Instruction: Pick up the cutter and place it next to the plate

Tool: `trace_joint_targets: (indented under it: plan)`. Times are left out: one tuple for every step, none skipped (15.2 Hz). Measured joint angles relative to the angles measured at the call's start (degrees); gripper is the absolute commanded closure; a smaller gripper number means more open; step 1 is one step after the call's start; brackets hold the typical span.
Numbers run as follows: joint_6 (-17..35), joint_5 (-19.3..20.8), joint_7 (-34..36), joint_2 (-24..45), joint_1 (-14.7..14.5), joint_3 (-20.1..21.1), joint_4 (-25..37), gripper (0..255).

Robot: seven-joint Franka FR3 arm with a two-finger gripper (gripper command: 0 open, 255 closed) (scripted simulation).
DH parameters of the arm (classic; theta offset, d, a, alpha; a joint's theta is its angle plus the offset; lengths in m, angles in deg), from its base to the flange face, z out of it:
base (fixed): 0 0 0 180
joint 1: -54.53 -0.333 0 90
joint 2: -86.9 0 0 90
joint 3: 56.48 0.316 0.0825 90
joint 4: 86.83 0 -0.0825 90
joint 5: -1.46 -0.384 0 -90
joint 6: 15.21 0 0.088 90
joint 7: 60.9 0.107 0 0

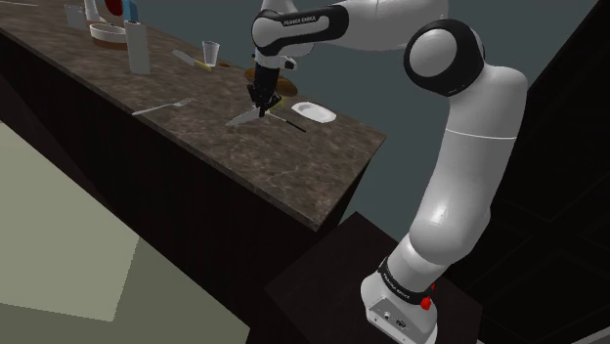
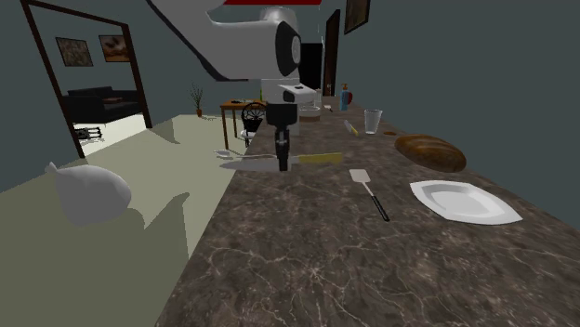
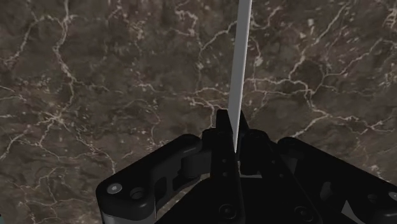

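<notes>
In the shoulder view, the pincer is down at the dark marbled surface, at the grey blade of the cutter. The white plate lies toward the view's right, with a spatula between the two. Counted here: two cutters, one plate, one spatula, one fork and one glass.

In the second exterior view, the pincer stands upright over the cutter, where its blade meets a yellowish handle. The plate sits well apart toward the view's right, beyond the spatula. There is also one brown loaf and one glass.

In the wrist view, the pincer has its fingers clamped on the cutter, whose blade shows edge-on as a thin pale strip.

The grasp looks made. Whether the cutter has left the surface cannot be told. The carry to the plate and the setting down beside it are not yet done.
</notes>
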Motion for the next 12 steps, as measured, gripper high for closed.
trace_joint_targets:
  plan:
    - [-0.56, -0.04, 0.03, -0.32, -0.03, 0.03, 0.24, 255]
    - [-1.27, -0.06, -0.07, -0.38, 0.0, 0.02, 0.89, 255]
    - [-1.84, -0.06, -0.05, -0.35, -0.02, 0.03, 1.5, 255]
    - [-1.81, -0.18, -0.66, -0.91, 0.39, -0.13, 0.93, 255]
    - [-1.62, -0.34, -1.65, -1.64, 1.09, -0.44, 0.02, 255]
    - [-1.15, -0.48, -2.58, -2.4, 1.74, -0.75, -1.17, 255]
    - [-1.12, -0.65, -3.68, -2.97, 2.46, -1.1, -1.76, 255]
    - [-0.99, -0.81, -4.79, -3.59, 3.19, -1.47, -2.47, 255]
    - [-0.6, -0.97, -6.13, -4.2, 4.07, -1.94, -3.43, 255]
    - [-0.47, -1.13, -7.32, -4.78, 4.82, -2.34, -4.11, 255]
    - [-0.11, -1.23, -8.31, -4.91, 5.43, -2.69, -4.56, 255]
    - [-0.09, -1.42, -9.83, -5.75, 6.39, -3.22, -5.43, 255]
